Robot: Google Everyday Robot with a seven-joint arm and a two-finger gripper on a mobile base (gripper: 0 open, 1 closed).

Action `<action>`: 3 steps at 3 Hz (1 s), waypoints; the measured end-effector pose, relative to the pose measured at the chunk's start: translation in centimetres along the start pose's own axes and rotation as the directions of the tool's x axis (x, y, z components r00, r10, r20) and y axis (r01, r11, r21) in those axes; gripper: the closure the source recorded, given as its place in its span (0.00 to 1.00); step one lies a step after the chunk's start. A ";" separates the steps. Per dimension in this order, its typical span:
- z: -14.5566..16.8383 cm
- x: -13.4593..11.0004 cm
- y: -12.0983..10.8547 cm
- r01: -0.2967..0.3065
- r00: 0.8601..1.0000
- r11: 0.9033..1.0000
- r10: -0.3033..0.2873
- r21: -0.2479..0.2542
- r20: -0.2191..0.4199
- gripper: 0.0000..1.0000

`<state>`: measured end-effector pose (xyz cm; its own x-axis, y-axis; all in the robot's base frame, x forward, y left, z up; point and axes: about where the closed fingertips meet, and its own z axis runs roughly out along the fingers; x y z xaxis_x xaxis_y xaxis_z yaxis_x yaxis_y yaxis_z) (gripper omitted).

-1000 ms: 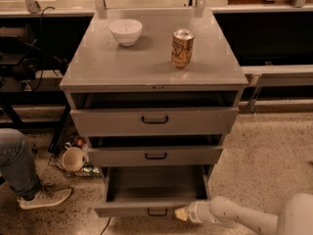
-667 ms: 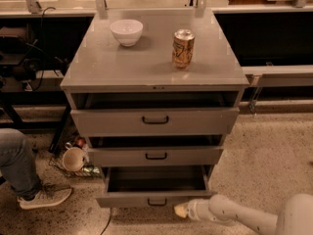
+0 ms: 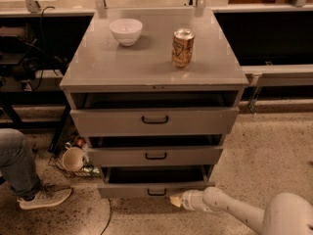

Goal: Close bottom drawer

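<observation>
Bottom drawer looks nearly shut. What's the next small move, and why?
Probably a short push toward the grey cabinet: the gripper sits at the low grey bottom drawer front, right of its black handle, and that front stands proud of the middle drawer.

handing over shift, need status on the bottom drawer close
Gripper low, tip at the bottom drawer front, right of its handle. Drawer not fully in, dark gap showing. Floor cable near its left end, outside its path.

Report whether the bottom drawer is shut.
Not shut: the bottom drawer sticks out slightly, dark gap behind its front panel. The gripper sits by its front, right of the handle.
</observation>
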<state>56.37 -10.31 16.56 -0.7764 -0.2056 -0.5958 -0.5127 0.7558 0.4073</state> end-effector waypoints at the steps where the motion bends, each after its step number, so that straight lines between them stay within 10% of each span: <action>1: 1.4 -3.7 -3.7 0.006 0.998 0.999 -0.009 0.046 0.067 1.00; 3: 0.6 -6.4 -7.2 0.005 0.991 0.994 -0.020 0.111 0.136 1.00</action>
<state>65.23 -14.06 17.07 -0.7090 -0.1347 -0.6922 -0.4725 0.8193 0.3246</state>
